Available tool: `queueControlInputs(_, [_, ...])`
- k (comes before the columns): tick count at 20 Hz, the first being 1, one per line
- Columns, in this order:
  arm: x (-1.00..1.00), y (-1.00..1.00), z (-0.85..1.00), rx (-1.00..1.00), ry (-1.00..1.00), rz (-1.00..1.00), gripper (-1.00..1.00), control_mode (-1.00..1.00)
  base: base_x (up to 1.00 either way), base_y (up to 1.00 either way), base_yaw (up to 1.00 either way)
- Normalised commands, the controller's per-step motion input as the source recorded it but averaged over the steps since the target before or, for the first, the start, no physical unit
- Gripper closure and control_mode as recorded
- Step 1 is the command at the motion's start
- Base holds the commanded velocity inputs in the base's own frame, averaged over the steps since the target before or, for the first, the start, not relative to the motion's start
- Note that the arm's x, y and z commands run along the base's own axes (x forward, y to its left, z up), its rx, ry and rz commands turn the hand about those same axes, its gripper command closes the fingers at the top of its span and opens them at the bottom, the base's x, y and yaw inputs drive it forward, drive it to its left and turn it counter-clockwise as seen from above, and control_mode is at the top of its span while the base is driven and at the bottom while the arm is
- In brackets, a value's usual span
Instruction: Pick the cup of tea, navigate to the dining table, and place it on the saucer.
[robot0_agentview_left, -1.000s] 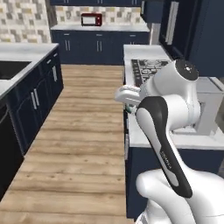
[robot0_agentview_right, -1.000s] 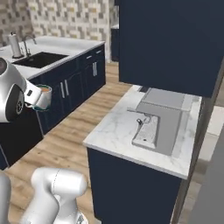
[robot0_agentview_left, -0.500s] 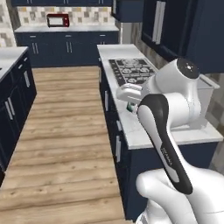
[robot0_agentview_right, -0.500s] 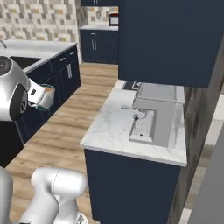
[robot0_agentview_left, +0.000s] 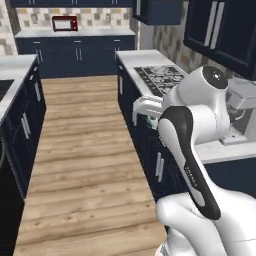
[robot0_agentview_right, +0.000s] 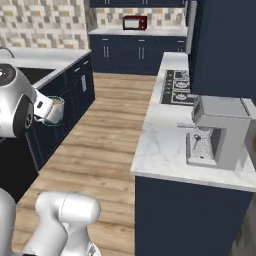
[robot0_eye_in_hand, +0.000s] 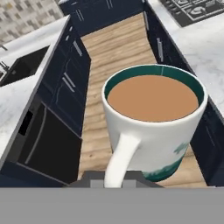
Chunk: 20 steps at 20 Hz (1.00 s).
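White ceramic with a teal-green band is what shows in the left base view: a sliver of the cup of tea (robot0_agentview_left: 150, 120) peeks out just past the white hand, tucked against the gripper (robot0_agentview_left: 146, 114) and carried above the wooden floor (robot0_agentview_left: 82, 150), beside the navy counter front; from this side the arm hides the fingers, so their spread cannot be read here. In the right base view the cup of tea (robot0_agentview_right: 54, 110) sits directly ahead of the gripper (robot0_agentview_right: 46, 109), upright with brown liquid at the rim, held out over the floor (robot0_agentview_right: 105, 145) between the sink counter (robot0_agentview_right: 45, 65) and the marble counter (robot0_agentview_right: 165, 140) that carries the coffee machine (robot0_agentview_right: 220, 132); the hand reads as closed on the mug, since nothing else supports it. In the hand view the cup of tea (robot0_eye_in_hand: 155, 124) lies straight in front of the fingers, its handle pointing back toward them and running down to the bottom edge, its open mouth level and its axis upright; the fingertips themselves are hidden behind the handle, so the grip looks to be on that side. The saucer and the dining table are still to be reached, so I judge that the coming move turns on keeping the cup's axis vertical ahead of the fingers while the base drives.
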Motion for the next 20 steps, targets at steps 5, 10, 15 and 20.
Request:
queueControlInputs(5, [0.00, 0.00, 0.00, 0.00, 0.00, 0.00, 1.00, 1.00, 0.18, 0.95, -0.07])
queueControlInputs(10, [0.00, 0.00, 0.00, 0.00, 0.00, 0.00, 1.00, 1.00, 0.14, 0.94, -0.04])
queueControlInputs(15, [0.00, 0.00, 0.00, 0.00, 0.00, 0.00, 1.00, 1.00, 0.11, 0.90, -0.02])
queueControlInputs(20, [0.00, 0.00, 0.00, 0.00, 0.00, 0.00, 1.00, 1.00, 0.11, 0.91, -0.01])
